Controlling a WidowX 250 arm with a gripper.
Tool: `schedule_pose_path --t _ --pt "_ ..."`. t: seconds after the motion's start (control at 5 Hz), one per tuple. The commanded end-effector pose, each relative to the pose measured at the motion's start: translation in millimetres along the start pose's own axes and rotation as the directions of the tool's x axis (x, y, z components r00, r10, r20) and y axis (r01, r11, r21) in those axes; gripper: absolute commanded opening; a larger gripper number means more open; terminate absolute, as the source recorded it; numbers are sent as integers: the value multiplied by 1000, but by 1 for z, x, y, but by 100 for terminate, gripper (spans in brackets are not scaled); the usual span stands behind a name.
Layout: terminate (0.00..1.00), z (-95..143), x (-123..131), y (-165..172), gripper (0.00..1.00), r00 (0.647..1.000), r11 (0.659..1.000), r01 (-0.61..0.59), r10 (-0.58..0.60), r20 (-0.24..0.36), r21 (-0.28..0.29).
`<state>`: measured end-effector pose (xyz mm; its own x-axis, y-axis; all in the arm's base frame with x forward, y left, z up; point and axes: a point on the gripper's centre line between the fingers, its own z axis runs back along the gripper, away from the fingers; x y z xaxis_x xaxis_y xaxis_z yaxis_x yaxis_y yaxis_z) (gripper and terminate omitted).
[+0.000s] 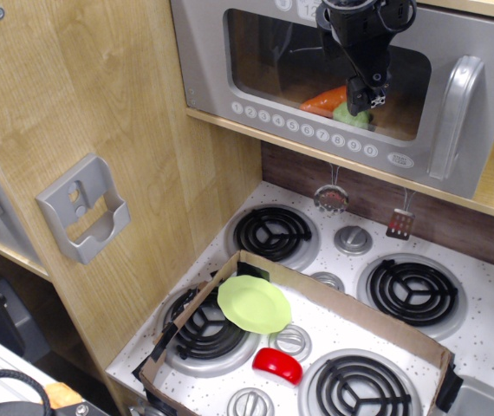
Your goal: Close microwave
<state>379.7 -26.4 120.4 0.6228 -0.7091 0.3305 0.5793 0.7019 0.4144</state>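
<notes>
Overhead, silver-grey microwave point(351, 87), handle right; claw point(367, 95) before its window, grip unclear

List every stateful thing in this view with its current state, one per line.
microwave: door shut
gripper: in front of the door window; open or shut unclear
grey wall holder: empty
green plate: tilted inside the cardboard box
cardboard box: open-topped, on the stove
red object: lying in the box
</notes>
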Motion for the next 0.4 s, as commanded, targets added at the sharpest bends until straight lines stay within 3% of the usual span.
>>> schedule_pose_path --t 0.0,0.2 --pt "0 22 21 9 100 998 999 4 -7 58 44" --pt "100 22 21 9 100 998 999 4 -7 58 44"
